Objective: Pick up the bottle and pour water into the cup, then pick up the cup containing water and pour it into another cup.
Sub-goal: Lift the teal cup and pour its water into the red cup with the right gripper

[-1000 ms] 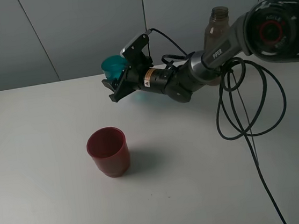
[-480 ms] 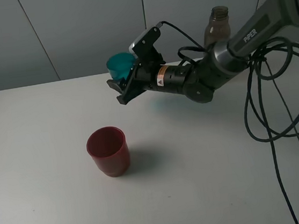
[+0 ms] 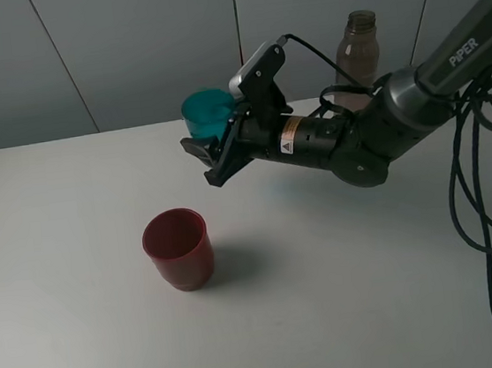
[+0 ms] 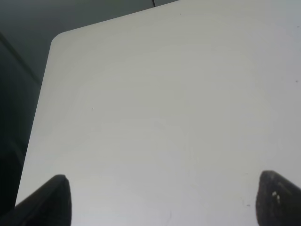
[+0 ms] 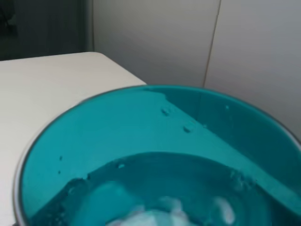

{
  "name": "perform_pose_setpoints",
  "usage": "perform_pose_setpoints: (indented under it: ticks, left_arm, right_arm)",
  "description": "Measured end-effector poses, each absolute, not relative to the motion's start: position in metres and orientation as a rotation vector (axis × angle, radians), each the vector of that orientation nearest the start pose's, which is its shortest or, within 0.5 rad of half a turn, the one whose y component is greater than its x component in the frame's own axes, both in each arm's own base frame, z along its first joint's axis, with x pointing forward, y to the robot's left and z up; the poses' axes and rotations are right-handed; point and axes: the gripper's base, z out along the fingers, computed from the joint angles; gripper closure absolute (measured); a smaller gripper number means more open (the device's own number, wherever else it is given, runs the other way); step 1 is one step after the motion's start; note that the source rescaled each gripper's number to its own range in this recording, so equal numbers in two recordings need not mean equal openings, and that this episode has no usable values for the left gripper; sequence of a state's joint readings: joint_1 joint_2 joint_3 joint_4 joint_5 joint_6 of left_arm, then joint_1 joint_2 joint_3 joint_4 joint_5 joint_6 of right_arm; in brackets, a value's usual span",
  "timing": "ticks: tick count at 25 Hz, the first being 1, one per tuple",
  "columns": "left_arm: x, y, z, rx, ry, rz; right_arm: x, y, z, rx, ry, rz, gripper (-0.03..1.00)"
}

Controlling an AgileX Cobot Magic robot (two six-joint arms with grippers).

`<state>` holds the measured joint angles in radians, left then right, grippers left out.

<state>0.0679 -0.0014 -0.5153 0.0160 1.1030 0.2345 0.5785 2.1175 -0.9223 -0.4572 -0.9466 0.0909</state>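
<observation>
Right tool [image 3: 206,160] is pinching the teal cup [image 3: 207,113], lifted clear of the bench [image 3: 84,327] and kept near level, I'd guess so no water spills before it is over the red cup [image 3: 178,248] standing nearer. Behind the arm stands the bottle [image 3: 357,47], upright. Left tool [image 4: 169,200] hangs spread, empty.
</observation>
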Motion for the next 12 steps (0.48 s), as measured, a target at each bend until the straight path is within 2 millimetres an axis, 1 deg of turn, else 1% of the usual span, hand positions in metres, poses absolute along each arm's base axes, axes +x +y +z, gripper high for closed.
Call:
perform_pose_setpoints:
  ticks: [2,6,12]
  left_arm:
    - [-0.009,0.001,0.278,0.171,2.069,0.205]
    - [-0.009,0.001,0.278,0.171,2.069,0.205]
    - [-0.009,0.001,0.278,0.171,2.069,0.205]
  right_arm:
    - [0.304,0.250,0.110,-0.966,1.541,0.600,0.93]
    - [0.296,0.260,0.110,-1.022,1.506,0.595,0.93]
    - [0.295,0.260,0.109,-1.030,1.498,0.582,0.93]
